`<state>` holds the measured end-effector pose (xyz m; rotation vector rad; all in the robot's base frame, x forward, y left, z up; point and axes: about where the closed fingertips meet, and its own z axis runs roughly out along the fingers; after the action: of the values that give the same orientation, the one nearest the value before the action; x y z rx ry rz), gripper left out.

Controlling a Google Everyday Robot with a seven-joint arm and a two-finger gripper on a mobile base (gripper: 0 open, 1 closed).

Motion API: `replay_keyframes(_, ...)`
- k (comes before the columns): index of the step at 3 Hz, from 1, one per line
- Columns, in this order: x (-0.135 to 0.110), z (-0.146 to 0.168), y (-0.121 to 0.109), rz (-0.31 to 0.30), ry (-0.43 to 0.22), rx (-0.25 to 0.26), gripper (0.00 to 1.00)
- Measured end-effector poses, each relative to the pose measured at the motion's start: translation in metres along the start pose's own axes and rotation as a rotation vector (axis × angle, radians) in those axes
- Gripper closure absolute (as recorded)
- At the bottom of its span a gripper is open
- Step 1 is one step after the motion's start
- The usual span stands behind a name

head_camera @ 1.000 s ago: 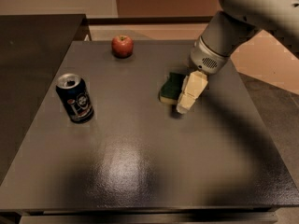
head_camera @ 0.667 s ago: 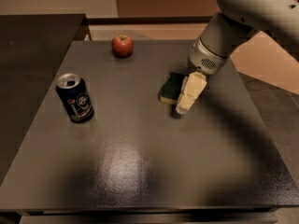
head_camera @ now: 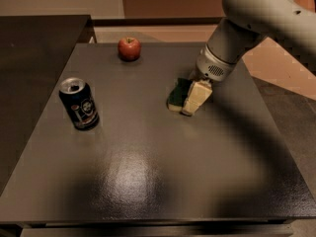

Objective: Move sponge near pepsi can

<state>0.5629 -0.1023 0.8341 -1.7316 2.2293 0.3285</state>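
The sponge (head_camera: 176, 95), dark green on top with a pale yellow base, lies on the dark table (head_camera: 148, 181) right of centre. My gripper (head_camera: 189, 105) is down at the sponge's right side and touches it, with the white arm reaching in from the upper right. The pepsi can (head_camera: 79, 104), dark with a silver top and a round logo, stands upright at the left of the table, well apart from the sponge.
A red apple (head_camera: 129, 49) sits near the table's far edge, left of the arm. A dark counter (head_camera: 34, 48) adjoins the table on the left. The floor shows past the table's right edge.
My gripper has come down a little, and the sponge has stayed where it was. The can and the apple have not moved.
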Motion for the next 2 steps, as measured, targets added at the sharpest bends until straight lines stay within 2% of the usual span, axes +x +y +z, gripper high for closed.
replay_keyframes(1, -0.002, 0.002, -0.003, -0.002, -0.001, 0.002, 0.64)
replay_keyframes(2, -0.016, -0.006, 0.003, -0.033, -0.010, -0.009, 0.88)
